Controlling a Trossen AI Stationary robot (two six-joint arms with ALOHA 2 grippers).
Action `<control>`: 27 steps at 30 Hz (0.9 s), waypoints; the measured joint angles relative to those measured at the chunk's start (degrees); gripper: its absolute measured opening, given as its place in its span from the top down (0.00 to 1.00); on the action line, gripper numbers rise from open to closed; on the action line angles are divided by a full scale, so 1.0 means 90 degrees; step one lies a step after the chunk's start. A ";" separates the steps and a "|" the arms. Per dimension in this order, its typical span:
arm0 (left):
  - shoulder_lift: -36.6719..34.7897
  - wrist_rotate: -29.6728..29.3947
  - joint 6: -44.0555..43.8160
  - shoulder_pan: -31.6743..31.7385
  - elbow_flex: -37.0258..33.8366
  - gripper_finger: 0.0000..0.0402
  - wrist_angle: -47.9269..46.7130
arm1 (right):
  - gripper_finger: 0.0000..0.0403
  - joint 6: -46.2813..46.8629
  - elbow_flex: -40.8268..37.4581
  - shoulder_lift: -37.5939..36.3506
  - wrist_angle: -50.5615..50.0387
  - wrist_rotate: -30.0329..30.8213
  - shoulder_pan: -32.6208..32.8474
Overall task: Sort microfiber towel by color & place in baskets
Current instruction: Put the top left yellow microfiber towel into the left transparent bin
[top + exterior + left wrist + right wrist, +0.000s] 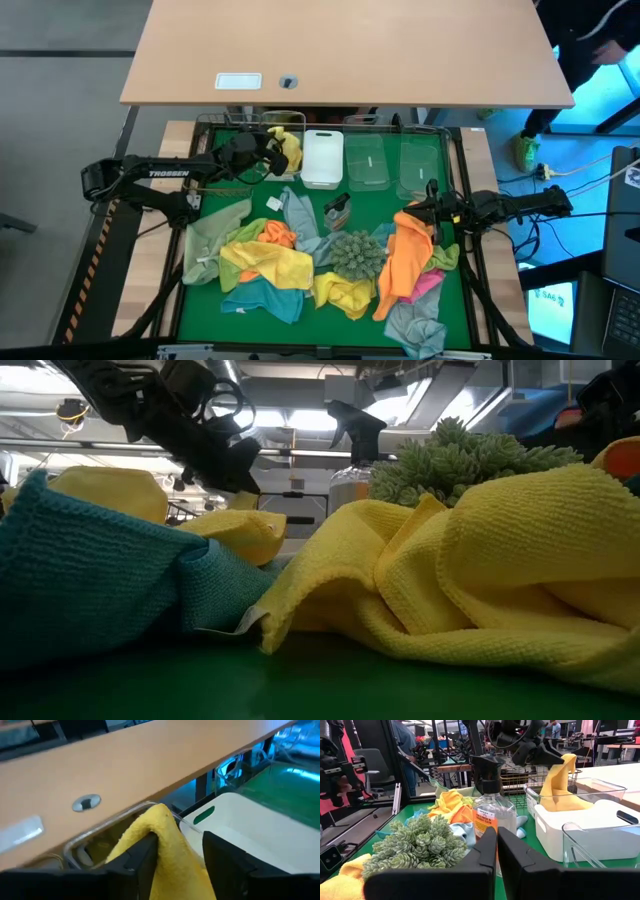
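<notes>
My left gripper point(275, 150) is at the table's far left, above the far-left clear basket point(285, 123), and is opening to let go of a yellow towel point(291, 147). Next to that basket stand the white basket point(322, 158) and two more clear baskets point(367, 160). Loose towels in yellow point(268, 262), teal, grey, orange point(402, 262) and pink lie heaped over the near half of the green mat. My right gripper point(414, 207) hovers over the orange towel on the right side. It is shut and empty point(497, 834), pointing at a spray bottle. My left gripper still has the yellow towel between its two fingers point(142, 857), on a bunched fold near its upper end point(164, 832). The towel hangs below the fingers. Its lower end point(560, 800) lies inside the clear basket left of the white one.
A clear spray bottle point(337, 210) stands mid-table, and a spiky grey-green ball point(355, 255) sits among the towels. A wooden desk point(340, 50) overhangs the far edge, just beyond the baskets. People show in the room behind.
</notes>
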 joint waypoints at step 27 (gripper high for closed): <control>-0.0457 0.3110 -0.2594 0.1329 0.0046 0.61 -0.0561 | 0.96 0.0000 0.0000 0.0000 0.0312 0.0002 0.0000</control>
